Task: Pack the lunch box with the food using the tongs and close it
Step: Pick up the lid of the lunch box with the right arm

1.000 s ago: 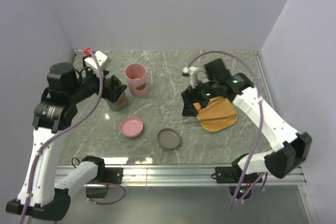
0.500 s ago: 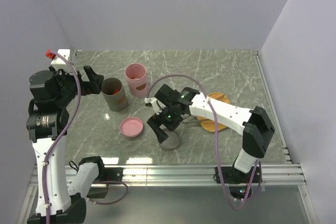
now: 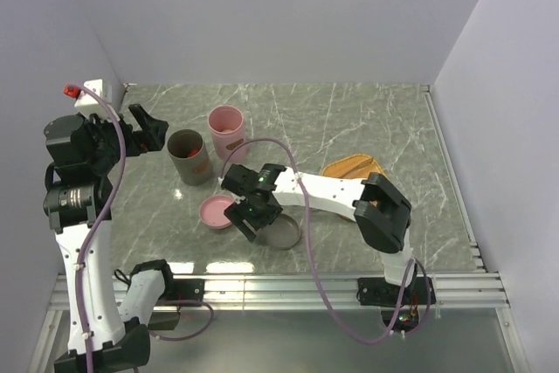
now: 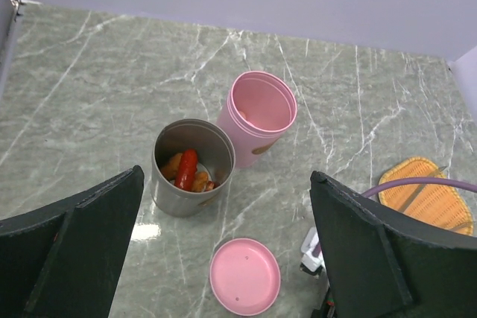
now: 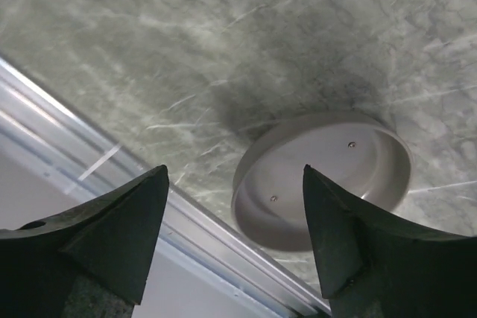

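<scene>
We are hovering the right pincer (image 3: 247,216), spread, beside the grey lid (image 5: 322,178) near the bench (image 3: 349,120) front edge; the left pincer (image 4: 223,258) is spread above the food (image 4: 188,170).

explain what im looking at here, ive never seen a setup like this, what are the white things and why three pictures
The white things are two robot arms bolted at the near edge of a grey marble table. Each ends in black two-finger jaws.

One picture comes from a fixed camera above and behind the arms. The other two come from small cameras on each wrist, so the black shapes at their edges are that arm's own fingers.

On the table stand a grey metal cylinder container with orange and red food pieces inside, and a tall pink cup. Two loose lids lie nearby: a round pink lid and a round grey lid. A flat orange woven tray sits to the right.

The left gripper hangs open above the containers. The right gripper hovers open over the grey lid. Neither holds anything.
</scene>
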Tool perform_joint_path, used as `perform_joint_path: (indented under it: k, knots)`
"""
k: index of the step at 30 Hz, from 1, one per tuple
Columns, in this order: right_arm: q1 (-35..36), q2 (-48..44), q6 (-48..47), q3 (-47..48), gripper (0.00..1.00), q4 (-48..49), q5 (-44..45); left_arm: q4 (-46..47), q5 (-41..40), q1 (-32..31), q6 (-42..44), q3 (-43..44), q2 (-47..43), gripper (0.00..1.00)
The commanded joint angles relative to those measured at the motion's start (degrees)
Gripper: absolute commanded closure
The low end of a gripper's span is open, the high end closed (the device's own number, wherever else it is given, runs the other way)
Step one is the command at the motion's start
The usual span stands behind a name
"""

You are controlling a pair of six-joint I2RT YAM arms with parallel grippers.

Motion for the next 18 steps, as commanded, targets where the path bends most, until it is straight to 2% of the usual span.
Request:
perform_joint_path:
  k: [1, 5, 13, 16, 18]
  knots:
    - [-0.13, 1.19, 1.58, 2.37, 0.21, -0.26, 1.76, 0.66, 1.60, 0.47, -1.70, 1.39, 0.44, 0.01]
    - [0.13, 2.16, 1.94, 2.19, 0.30, -0.17, 0.62, 0.93, 2.04, 0.47, -2.06, 0.95, 0.79, 0.01]
    - [0.13, 5.06, 2.64, 2.54, 0.40, -0.61, -2.20, -0.04, 2.47, 0.56, -2.41, 1.29, 0.88, 0.01]
    - [0.13, 5.06, 2.73, 3.16, 0.48, -0.87, -1.93, -0.74, 2.83, 0.56, -2.41, 2.09, 1.32, 0.01]
    - [-0.05, 4.97, 2.64, 2.90, 0.56, -0.78, -1.84, -0.92, 3.09, 0.56, -2.58, 2.27, 1.67, 0.01]
